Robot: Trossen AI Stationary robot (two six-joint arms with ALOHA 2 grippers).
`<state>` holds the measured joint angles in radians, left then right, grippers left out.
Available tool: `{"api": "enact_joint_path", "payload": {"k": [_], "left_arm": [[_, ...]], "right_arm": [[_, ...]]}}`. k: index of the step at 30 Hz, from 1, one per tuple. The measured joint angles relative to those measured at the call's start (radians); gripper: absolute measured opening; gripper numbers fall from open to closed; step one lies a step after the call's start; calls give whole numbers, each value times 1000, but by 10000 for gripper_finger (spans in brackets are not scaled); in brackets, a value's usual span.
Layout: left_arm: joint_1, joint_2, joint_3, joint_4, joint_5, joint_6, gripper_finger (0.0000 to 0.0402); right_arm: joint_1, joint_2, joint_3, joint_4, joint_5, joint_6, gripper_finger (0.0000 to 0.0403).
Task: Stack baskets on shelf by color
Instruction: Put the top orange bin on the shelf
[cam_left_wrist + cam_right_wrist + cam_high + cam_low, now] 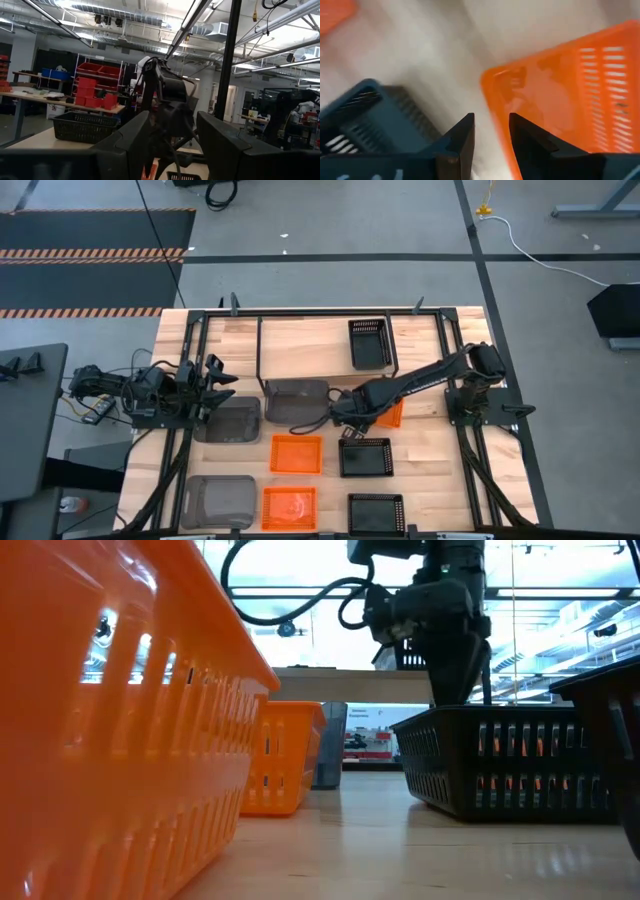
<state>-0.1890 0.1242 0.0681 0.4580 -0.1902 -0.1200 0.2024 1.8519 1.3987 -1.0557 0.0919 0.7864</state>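
Nine baskets lie about the table. One black basket (368, 342) sits on the shelf (300, 330) at the far side. My right gripper (350, 417) (491, 119) points down at the left edge of an orange basket (392, 416) (560, 95) and is part shut above it. This basket lies between a grey basket (297, 402) and a black mesh basket (365, 457) (365, 115). My left gripper (222, 385) (172, 130) waits open at the table's left side. My right gripper comes from above, pointing down, onto the orange basket's side wall near a corner (496, 100). Both fingers are above the basket's rim. The basket looks tilted; it rests on the table.
Two more orange baskets (296, 453) (289, 505), two more grey ones (228, 420) (220, 500) and a third black one (375, 512) lie on the near half of the table. The shelf's wooden top (340, 685) has free room left of its black basket.
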Motion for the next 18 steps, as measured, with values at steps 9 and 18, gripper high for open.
{"api": "enact_joint_path", "payload": {"k": [9, 18], "left_arm": [[0, 0, 0, 0, 0, 0, 172], [0, 0, 0, -1, 0, -4, 172]], "right_arm": [[-10, 0, 0, 6, 72, 4, 128], [-16, 0, 0, 28, 99, 0, 128]]}}
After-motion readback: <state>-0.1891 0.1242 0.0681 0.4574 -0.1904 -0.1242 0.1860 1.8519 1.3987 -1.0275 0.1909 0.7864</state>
